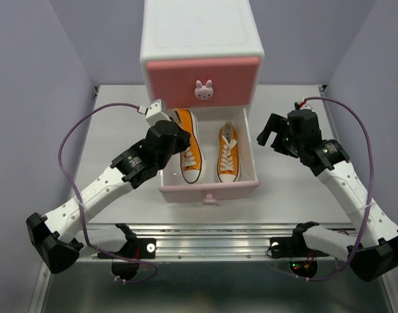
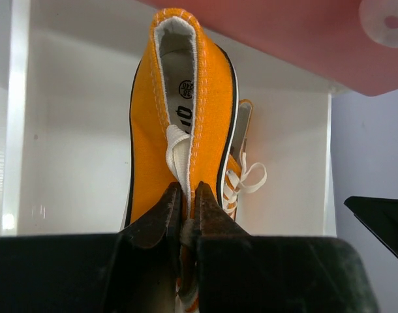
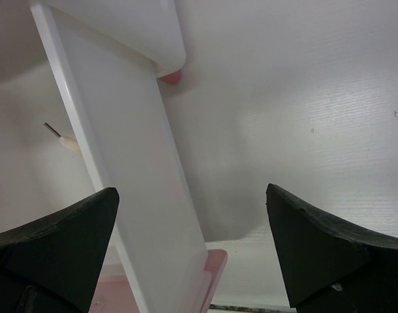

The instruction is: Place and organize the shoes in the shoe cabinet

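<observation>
The shoe cabinet (image 1: 200, 39) stands at the back of the table with its pale pink lower drawer (image 1: 209, 190) pulled out. Two orange shoes lie side by side in that drawer, toes toward me. My left gripper (image 1: 175, 139) is over the left orange shoe (image 1: 190, 151). In the left wrist view the left gripper (image 2: 188, 192) is shut on that shoe (image 2: 186, 111) at its tongue and lace. The right orange shoe (image 1: 228, 154) lies untouched, its edge (image 2: 242, 140) showing behind. My right gripper (image 1: 269, 134) hangs open beside the drawer's right wall (image 3: 140, 182), with nothing held.
The deeper pink upper drawer (image 1: 201, 77) with its bunny knob (image 1: 203, 90) is closed and overhangs the shoes' heels. The white table (image 1: 114, 130) shows on both sides of the cabinet. A metal rail (image 1: 218, 238) runs along the near edge.
</observation>
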Tool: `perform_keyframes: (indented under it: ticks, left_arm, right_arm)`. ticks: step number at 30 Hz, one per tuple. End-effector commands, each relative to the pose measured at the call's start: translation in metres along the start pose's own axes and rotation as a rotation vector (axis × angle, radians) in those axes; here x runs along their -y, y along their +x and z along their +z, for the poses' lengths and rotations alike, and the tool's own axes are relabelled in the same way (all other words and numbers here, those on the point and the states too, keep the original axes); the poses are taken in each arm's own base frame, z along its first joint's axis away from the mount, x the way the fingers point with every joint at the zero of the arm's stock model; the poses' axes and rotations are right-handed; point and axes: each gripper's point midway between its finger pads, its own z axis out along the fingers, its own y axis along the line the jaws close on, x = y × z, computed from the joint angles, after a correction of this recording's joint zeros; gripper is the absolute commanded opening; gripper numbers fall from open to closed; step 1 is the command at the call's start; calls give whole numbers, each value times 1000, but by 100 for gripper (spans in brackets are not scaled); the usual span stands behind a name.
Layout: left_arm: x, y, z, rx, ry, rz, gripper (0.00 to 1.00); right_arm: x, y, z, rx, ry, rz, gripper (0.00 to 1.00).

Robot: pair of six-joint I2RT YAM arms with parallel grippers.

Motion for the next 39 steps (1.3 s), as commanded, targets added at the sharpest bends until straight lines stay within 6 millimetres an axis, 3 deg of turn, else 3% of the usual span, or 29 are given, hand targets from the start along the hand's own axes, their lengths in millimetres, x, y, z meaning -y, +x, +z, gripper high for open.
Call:
perform_keyframes:
  ticks: [1,9,19,30,39]
  left_arm:
    - [16,0,9,33,60,2,0]
    - [-2,20,50,49,-42,95,0]
    - [3,57,85,-45,-57,75,0]
    - [13,56,110,-13,-94,80,0]
    - [25,66,130,-30,-91,81,0]
  right_arm:
    - [-4,-7,-6,27,-15,11,100]
    - [-2,-11,-13,41,-7,31,100]
    - [3,-13,-15,54,16,22,100]
    - [7,-13,-15,58,29,0,100]
    - [10,-18,-13,78,54,-9,100]
